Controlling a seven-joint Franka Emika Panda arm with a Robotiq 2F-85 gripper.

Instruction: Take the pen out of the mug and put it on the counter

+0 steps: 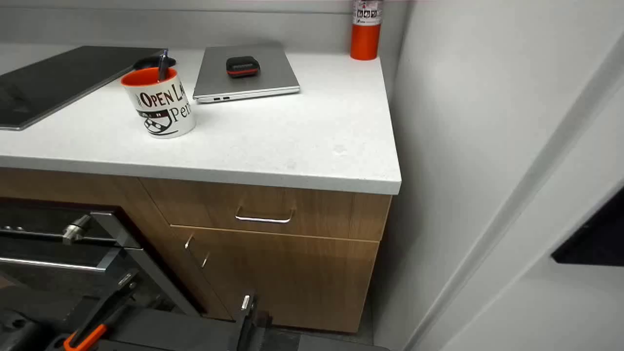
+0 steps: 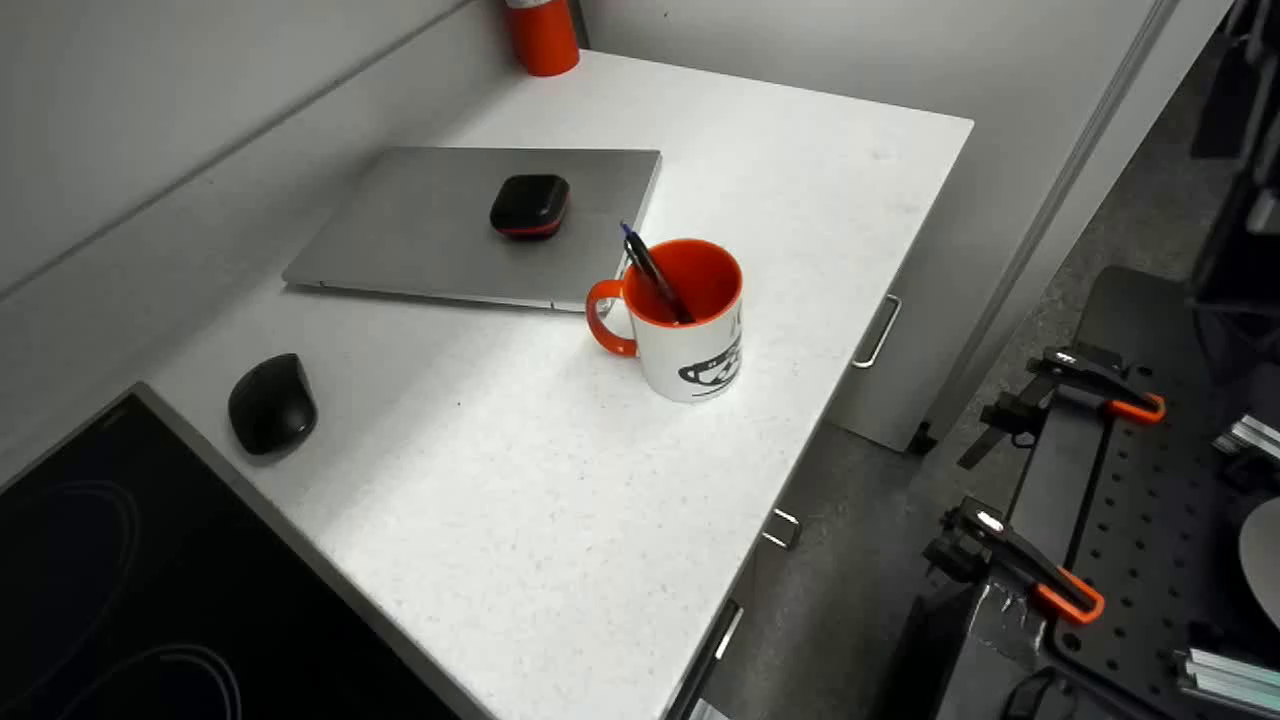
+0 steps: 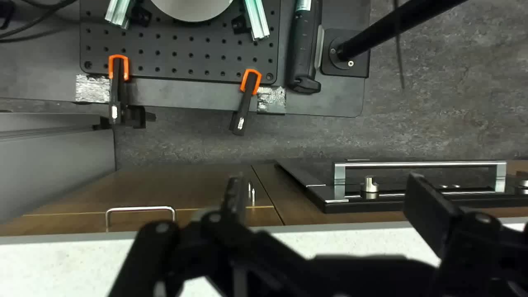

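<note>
Pen (image 2: 655, 272), thin, dark and straight with a blue end, stood tilted inside the white ceramic mug (image 2: 690, 350) with an orange-red rim, inside and handle, its upper end rising above that rim in both exterior views. You saw that mug, dark lettering and a crest on its side, upright on the broad white, faintly speckled tabletop (image 2: 520, 500), near a corner of the closed grey laptop (image 2: 420, 225). A small, rounded black case (image 2: 530, 203) with a red band rested on the laptop. A black computer mouse (image 2: 272, 408) lay between the laptop and the flat black cooktop (image 2: 110, 580), and a red cylinder (image 1: 365, 38) with a pale label stood at the tabletop's back corner. In your wrist view, your black claw (image 3: 330, 200) had its two fingers (image 3: 425, 210) wide apart, seen against the tabletop and its front edge. Past that edge you had brown wooden cabinets (image 3: 173, 192), a dark oven front (image 3: 396, 180), and a black perforated plate (image 3: 181, 62) with black-and-orange clamps (image 3: 248, 95) at its edge.
</note>
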